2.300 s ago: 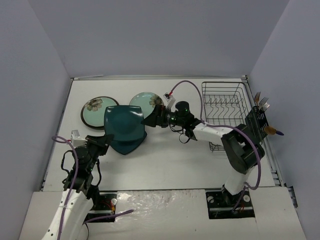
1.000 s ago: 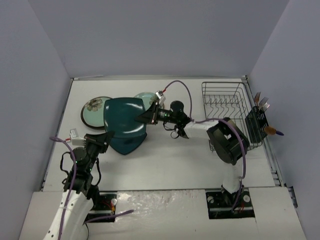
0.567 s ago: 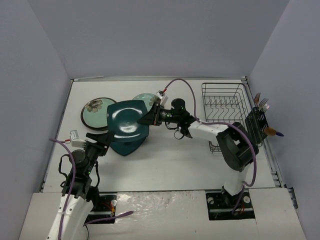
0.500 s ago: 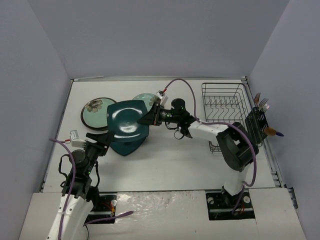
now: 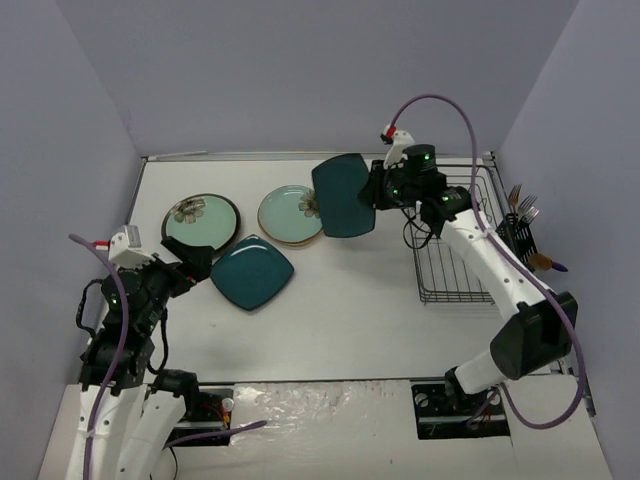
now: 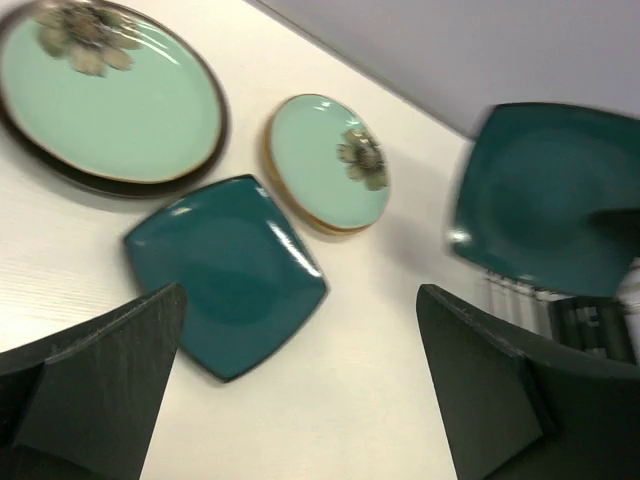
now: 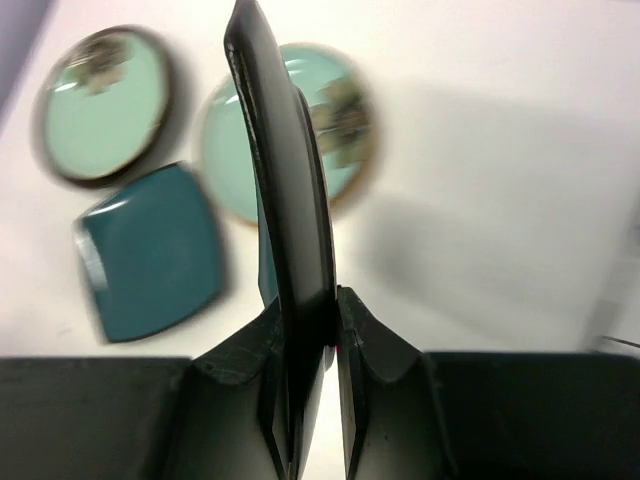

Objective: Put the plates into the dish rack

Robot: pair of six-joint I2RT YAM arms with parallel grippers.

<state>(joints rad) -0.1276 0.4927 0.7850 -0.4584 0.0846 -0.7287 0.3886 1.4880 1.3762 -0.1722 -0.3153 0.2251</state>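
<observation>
Right hand [image 5: 374, 196] pinches teal plate [image 5: 340, 195] upright, mid-carry; next, slot it between dish rack [image 5: 440, 282] prongs just right of hand. Left hand [image 6: 300, 305] wide, empty.

Held plate [image 5: 343, 195]: clamped by its rim between the right jaws, raised above the counter [image 5: 330, 320], just left of the dish rack [image 5: 450, 215].
Square plate [image 5: 251, 271]: laid flat on the counter, just right of the left jaws.
Left round plate [image 5: 200, 222]: set just behind the left jaws.
Middle round plate [image 5: 288, 213]: placed behind the square plate, left of the right jaws.
</observation>
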